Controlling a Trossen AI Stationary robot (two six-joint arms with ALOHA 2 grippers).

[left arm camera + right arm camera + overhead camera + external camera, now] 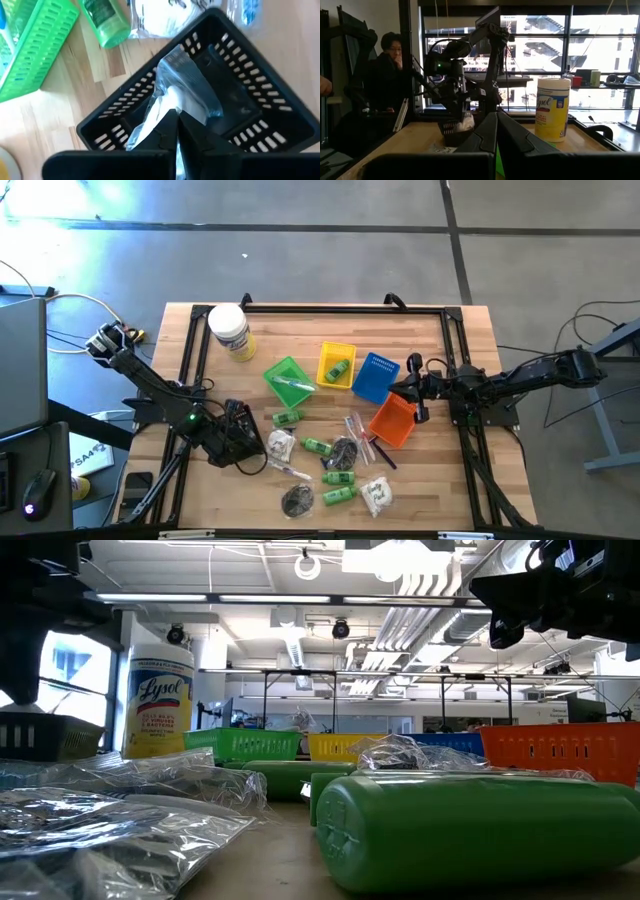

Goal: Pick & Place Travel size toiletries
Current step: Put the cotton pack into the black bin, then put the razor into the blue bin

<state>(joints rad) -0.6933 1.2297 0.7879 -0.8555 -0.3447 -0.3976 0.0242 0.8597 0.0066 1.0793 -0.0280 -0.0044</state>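
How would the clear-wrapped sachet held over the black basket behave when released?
The sachet looks limp and crinkly, pinched by the shut left gripper above the black basket, so it probably droops. Likely light, it may land unevenly and lean against a wall rather than lie flat.

A green bottle (480, 830) lies beside clear wrappers (110, 815), baskets (258, 745) behind.

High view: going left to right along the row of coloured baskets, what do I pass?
White jar with yellow label → green basket → yellow basket → blue basket → orange basket.
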